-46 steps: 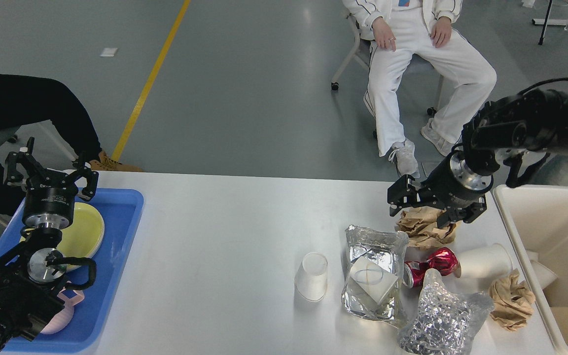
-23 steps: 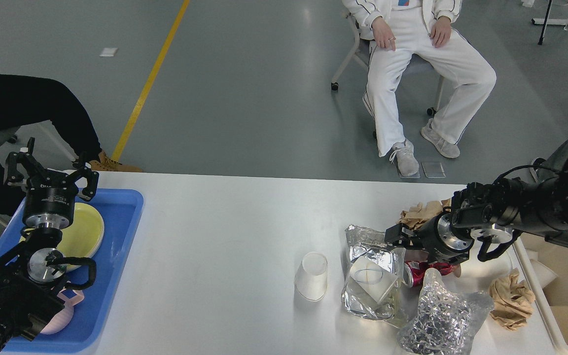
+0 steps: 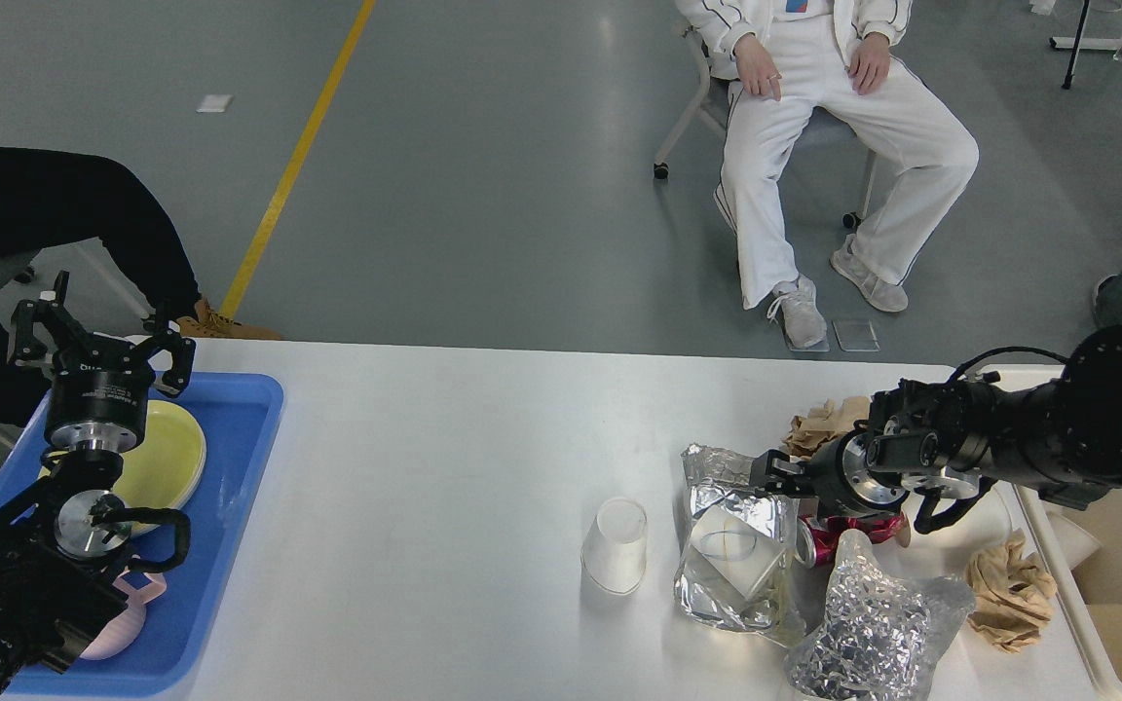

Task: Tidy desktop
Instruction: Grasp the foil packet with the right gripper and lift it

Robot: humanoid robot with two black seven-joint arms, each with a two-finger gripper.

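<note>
Lowering my right gripper [image 3: 777,474] into the rubbish at the desk's right end.

A second ago it hung above the brown paper wad [image 3: 826,423]; now it sits low at the foil tray [image 3: 738,545], beside the red can [image 3: 848,534]. Jaw state: cannot tell. My left gripper [image 3: 98,336] hovers spread, empty, over the blue tray [image 3: 230,487]. The desk [image 3: 444,467] remains cluttered.

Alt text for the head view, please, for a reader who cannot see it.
The right pincer reaches low over litter on the white desktop: foil tray, crushed red can, crumpled paper and a clear cup. The left pincer, open, hangs over a blue tray holding a yellow plate.
</note>
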